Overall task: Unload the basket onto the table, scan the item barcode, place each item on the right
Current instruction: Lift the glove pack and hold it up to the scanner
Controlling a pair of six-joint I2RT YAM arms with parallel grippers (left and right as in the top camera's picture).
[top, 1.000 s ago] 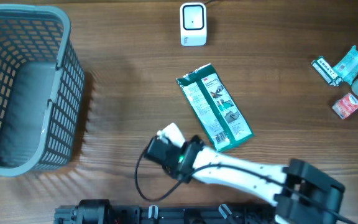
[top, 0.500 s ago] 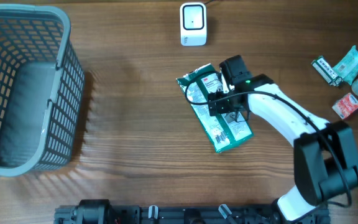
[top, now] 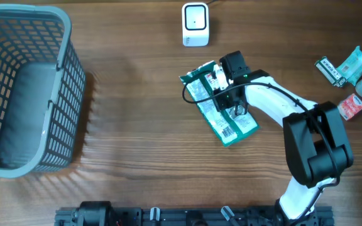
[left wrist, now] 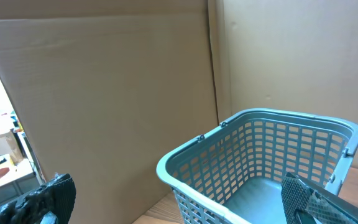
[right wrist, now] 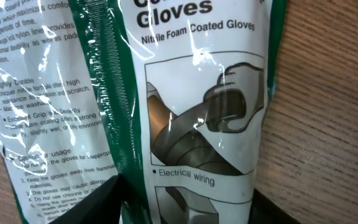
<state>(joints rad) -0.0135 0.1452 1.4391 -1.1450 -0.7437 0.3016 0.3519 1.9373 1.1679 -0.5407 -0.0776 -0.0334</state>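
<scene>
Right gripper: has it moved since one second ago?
Yes. In the overhead view the right gripper has moved up and rightward, closer to the white scanner, and is now over the green glove packet.

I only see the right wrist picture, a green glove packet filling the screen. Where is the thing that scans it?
Observer: The white scanner stands at the far edge of the table, apart from the glove packet.
Visitor: Is a barcode showing?
Observer: What looks like a barcode label faces up at the packet's near end.
Visitor: And the other arm?
Observer: Its left tool is open, looking at a grey basket.
</scene>
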